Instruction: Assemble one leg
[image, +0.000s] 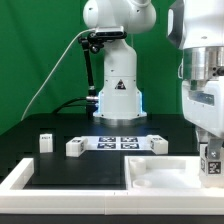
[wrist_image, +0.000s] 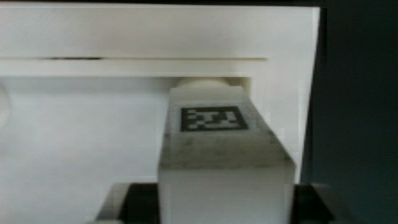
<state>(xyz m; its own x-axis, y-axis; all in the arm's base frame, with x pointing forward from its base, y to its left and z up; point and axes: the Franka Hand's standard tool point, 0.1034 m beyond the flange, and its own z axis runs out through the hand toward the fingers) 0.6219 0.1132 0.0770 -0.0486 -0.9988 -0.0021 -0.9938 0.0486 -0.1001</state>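
- black table (image: 60, 165) with a raised white border rail along the near edge and the exterior view's left (image: 20, 178); the dark surface in the middle, between the rail and the row of parts, is bare.
- large white square rimmed panel (image: 160, 175) lies flat at the near edge toward the exterior view's right, its raised rim facing up.
- flat white marker board with black-and-white tags (image: 120, 142) lies on the table in front of the white robot base (image: 118, 95), behind the panel.
- three loose small white stubby tagged blocks stand in a row: one far out on the exterior view's left (image: 45, 142), one just beside the marker board's left end (image: 75, 146), one at its right end (image: 157, 143); all well apart from the gripper.
- gripper (image: 211, 160) hangs at the exterior view's right edge, over the panel's right side, close to the frame edge.
- gripper is closed on the leg (wrist_image: 214, 125), a small white stubby block with a black-and-white square tag on its face; dark fingers (wrist_image: 134, 205) flank it in the wrist view.
- leg points down toward the panel's corner; in the wrist view its far end sits against the panel's rim (wrist_image: 143, 70); cannot tell if it actually touches.
- dark table strip shows beyond the panel's side edge in the wrist view.
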